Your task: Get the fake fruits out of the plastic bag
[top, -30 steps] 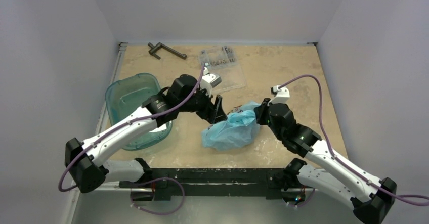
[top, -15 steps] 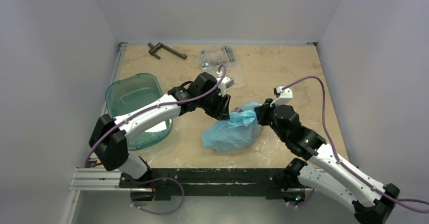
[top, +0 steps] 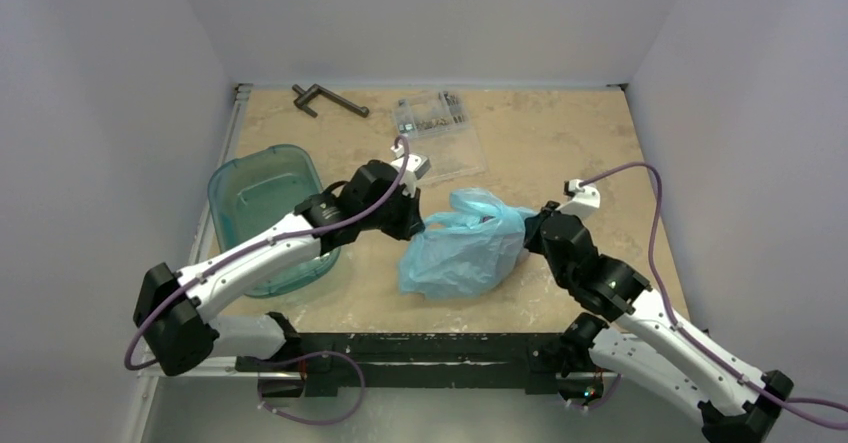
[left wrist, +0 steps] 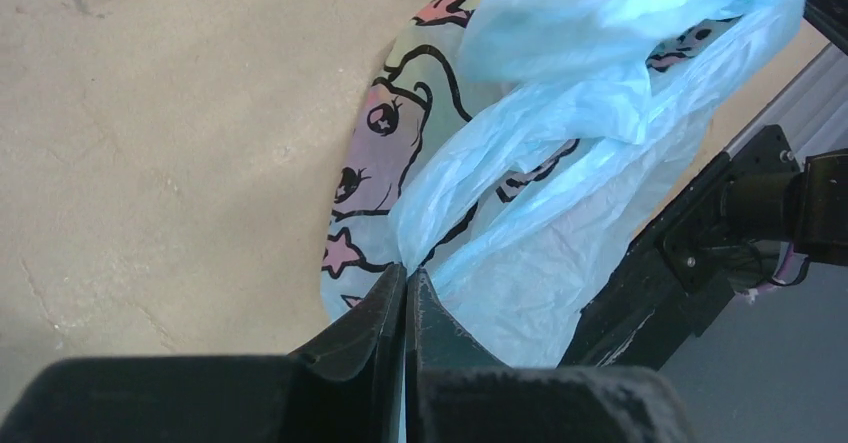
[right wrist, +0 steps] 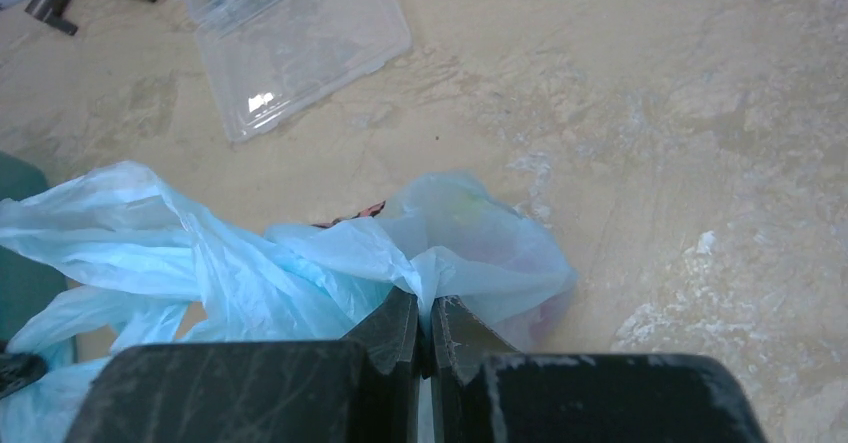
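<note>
The light-blue plastic bag (top: 462,246) hangs stretched between both grippers near the table's front middle. My left gripper (top: 416,225) is shut on a fold of film at the bag's left side; the left wrist view shows its tips (left wrist: 405,269) pinching the bag (left wrist: 570,153) beside its cartoon-printed panel (left wrist: 385,153). My right gripper (top: 527,237) is shut on the bag's right edge, and the right wrist view shows its tips (right wrist: 424,301) bunching the film (right wrist: 330,253). The fake fruits are hidden inside; only faint pinkish and yellowish tints show through the film (right wrist: 480,233).
A teal translucent tub (top: 262,203) stands left of the bag under the left arm. A clear flat parts box (top: 437,123) and a dark metal tool (top: 328,98) lie at the back. Walls close in the table on three sides.
My left gripper went from open to shut on the bag's left side. The right gripper drew right with its edge, and the bag spread between the two.
</note>
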Available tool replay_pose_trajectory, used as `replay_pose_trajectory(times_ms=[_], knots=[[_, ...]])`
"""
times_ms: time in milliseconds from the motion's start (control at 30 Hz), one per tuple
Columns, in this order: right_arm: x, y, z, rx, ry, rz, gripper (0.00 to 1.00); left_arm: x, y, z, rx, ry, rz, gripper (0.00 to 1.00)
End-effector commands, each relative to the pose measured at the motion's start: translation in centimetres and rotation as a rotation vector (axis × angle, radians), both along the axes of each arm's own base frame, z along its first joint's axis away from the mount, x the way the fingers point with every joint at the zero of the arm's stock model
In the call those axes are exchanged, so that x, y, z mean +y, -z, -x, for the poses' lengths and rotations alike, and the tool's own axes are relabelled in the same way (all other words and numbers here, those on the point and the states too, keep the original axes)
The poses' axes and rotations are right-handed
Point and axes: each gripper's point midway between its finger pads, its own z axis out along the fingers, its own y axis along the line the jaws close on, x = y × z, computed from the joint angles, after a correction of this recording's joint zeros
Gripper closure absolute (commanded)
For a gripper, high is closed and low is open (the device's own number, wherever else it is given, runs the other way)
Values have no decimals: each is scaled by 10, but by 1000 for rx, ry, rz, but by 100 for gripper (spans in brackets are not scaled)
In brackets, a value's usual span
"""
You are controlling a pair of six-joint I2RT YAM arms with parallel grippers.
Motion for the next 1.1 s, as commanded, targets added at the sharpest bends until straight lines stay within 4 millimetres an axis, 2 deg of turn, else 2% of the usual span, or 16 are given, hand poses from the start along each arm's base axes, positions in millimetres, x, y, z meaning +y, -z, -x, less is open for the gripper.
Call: replay_pose_trajectory(times_ms=[0,100,333,433,567,667,733,900,967,1067], knots=[[-15,-16,-2,-46,59,21,98,9,-13,5,-50,-44,93,100],[7,-26,-3,-70,-88,35,88,0,-16,16,-16,7,150,100],[41,-62,2,-101,-316,57,40,-7,-20,23,20,33,191,100],[56,-72,5,-108,-428,90,27,-8,-23,24,22,41,201,100],[91,-79,14,-156,-671,123,20,-9,-28,25,21,44,213,100],[114,-77,22,-154,-827,132,15,-9,-30,26,24,50,212,100],[123,-75,22,-147,-875,143,2,-9,-30,27,26,52,211,100],[118,-82,11,-152,-794,137,1,-8,-31,26,24,42,208,100],[103,-87,7,-102,-692,139,1,-8,-32,25,23,37,207,100],[79,-90,16,-48,-630,181,1,-8,-38,23,12,29,216,100]])
